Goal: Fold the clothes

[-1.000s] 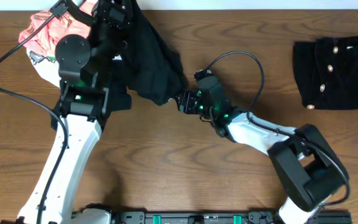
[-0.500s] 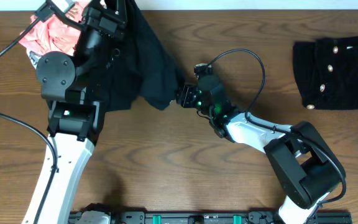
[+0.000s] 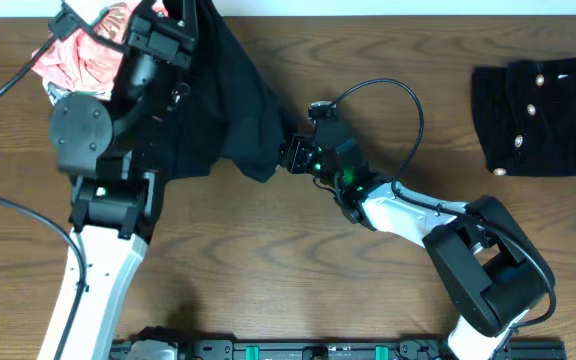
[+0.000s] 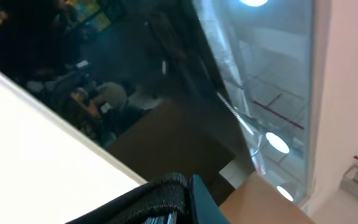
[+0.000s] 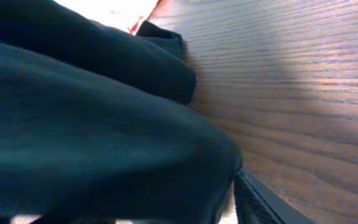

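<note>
A black T-shirt (image 3: 238, 95) hangs from my raised left gripper (image 3: 190, 12) at the back left and drapes down onto the table. The left wrist view shows that gripper (image 4: 188, 193) shut on a ribbed black hem (image 4: 163, 199). At the shirt's lower corner sits my right gripper (image 3: 286, 155). In the right wrist view, black fabric (image 5: 92, 137) fills the space at that gripper (image 5: 185, 208). Only one finger (image 5: 257, 199) shows, so its grip is unclear. A coral-pink garment (image 3: 78, 55) lies bunched behind the left arm.
A folded black garment with pale buttons (image 3: 543, 115) lies at the back right of the wooden table (image 3: 298, 270). A cable loops above the right wrist (image 3: 408, 100). The left arm's base link crosses the front left (image 3: 98, 270).
The left arm has risen and swung left, drawing the black shirt up. My right gripper has crept left and back toward the shirt's corner.
</note>
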Tool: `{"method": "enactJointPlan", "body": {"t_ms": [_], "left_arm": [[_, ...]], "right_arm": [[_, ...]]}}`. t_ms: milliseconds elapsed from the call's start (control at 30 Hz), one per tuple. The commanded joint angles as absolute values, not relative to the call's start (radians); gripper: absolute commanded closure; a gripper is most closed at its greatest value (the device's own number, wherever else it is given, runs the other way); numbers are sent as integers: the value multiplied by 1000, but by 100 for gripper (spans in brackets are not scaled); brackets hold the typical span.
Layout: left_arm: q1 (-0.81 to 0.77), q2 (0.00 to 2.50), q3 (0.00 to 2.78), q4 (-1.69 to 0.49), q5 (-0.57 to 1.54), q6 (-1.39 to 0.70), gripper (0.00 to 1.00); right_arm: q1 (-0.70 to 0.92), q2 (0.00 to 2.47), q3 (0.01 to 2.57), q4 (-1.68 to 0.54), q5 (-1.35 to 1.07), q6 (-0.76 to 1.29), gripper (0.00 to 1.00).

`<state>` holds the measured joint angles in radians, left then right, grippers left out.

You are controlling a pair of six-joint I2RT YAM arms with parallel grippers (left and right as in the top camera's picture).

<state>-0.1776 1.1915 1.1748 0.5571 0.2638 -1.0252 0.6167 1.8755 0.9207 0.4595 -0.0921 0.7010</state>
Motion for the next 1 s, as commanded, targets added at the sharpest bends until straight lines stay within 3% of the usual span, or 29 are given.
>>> {"method": "enactJointPlan", "body": {"t_ms": [0, 167, 233, 267, 333, 367, 633, 967], "left_arm": [[-176, 1127, 1197, 578, 281, -1034, 94], [-176, 1095, 1197, 577, 290, -1034, 94], [-176, 1090, 1197, 577, 305, -1034, 94], [-176, 1090, 1197, 573, 310, -1034, 94], [-176, 1089, 1197, 547, 311, -1034, 94], [-175, 1089, 1197, 527, 310, -1034, 94], [-173, 1089, 1197, 411, 305, -973, 94], [-93, 1090, 1197, 242, 303, -930, 94]], "right_arm": [[630, 1899, 919, 470, -74, 709, 44], [630, 1900, 919, 490, -75, 709, 44], [630, 1900, 919, 508, -81, 709, 50], [630, 1900, 919, 517, -87, 704, 58], [630, 1900, 919, 538, -103, 677, 90], [628, 1900, 919, 543, -105, 671, 99], [551, 1843, 925, 451, -125, 591, 99], [336, 1540, 996, 180, -211, 353, 99]]}}
